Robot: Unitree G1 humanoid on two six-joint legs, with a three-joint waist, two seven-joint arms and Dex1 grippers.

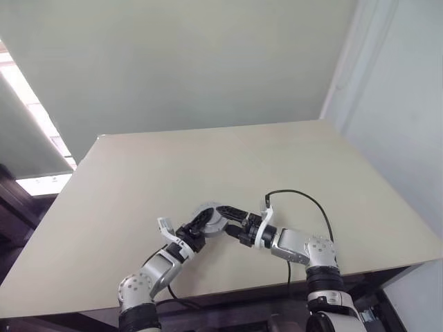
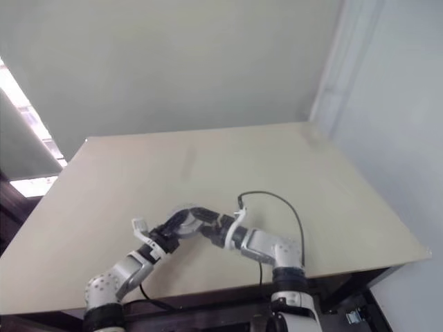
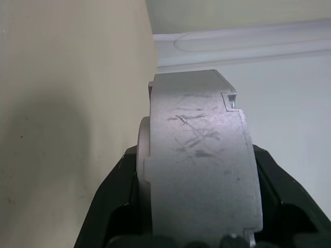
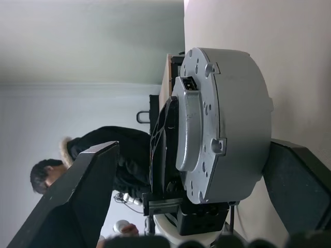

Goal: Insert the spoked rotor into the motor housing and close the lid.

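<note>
Motor housing (image 1: 208, 216) up off the surface (image 1: 228, 159), clamped between the left gripper's (image 1: 202, 223) fingers (image 3: 116, 196), rim-on in the left wrist view; right gripper (image 1: 232, 223) just beside it, fingers (image 4: 77, 199) spread wide, holding nothing. Looks closed up already (a grey plate (image 4: 199, 134) covering the face in the right wrist view, rotor not visible). Best to hold left steady, keep right square to the face, check the plate sits flush before letting go.

A plain lab or test room: bare beige rectangular tabletop (image 1: 208, 159), blank pale green wall (image 1: 180, 62), seated onlooker (image 4: 103, 155)
</note>
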